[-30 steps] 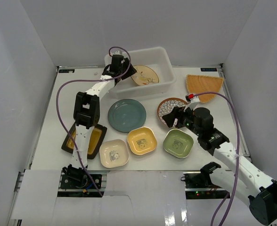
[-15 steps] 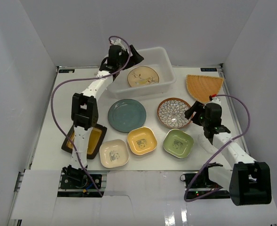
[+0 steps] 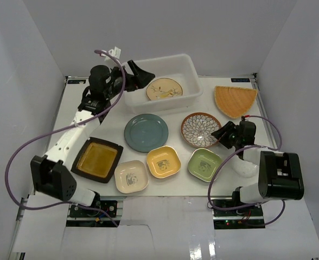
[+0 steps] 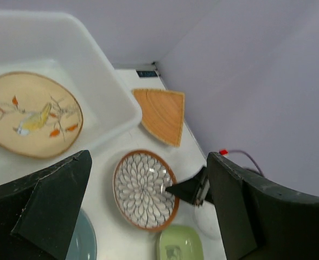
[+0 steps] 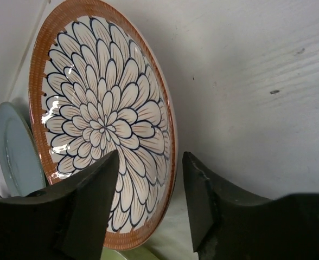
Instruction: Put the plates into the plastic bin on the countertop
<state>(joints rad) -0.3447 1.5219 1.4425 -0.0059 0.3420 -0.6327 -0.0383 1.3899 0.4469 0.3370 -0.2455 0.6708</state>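
Countertop point(image 3: 113, 122) layout: plastic bin point(image 3: 195, 81) sits at the middle of the far edge. One tan plate point(image 3: 164, 89) with a bird motif lies flat on the bin floor. Eight other plates lie on the countertop outside the bin, including a white one by the right arm.

- Orange fan-shaped plate point(image 3: 234, 100): near the far right corner, well apart from the bin.
- Teal plate point(image 3: 146, 132) and petal-patterned plate point(image 3: 201, 129): side by side mid-desk, just in front of the bin, with a gap between them.
- Row along the near edge, left to right: dark rectangular plate point(image 3: 97, 159) toward the near left corner, then cream square plate point(image 3: 131, 176), yellow square plate point(image 3: 163, 161) and green square plate point(image 3: 204, 164). The three squares sit close together; I cannot tell whether their corners touch.

Left gripper point(image 3: 142, 76): raised over the left end of the bin, by its rim. Jaws are spread wide with nothing between them. The left wrist view looks down past both fingers onto the bin, the tan plate and the petal-patterned plate.

Right gripper point(image 3: 224, 132): low over the countertop, just beside the right rim of the petal-patterned plate and pointing toward the left edge. Jaws are parted to a moderate gap and hold nothing. In the right wrist view the plate's rim lines up with that gap, one finger on either side. I cannot tell whether either finger touches the rim. The plate lies flat on the countertop.
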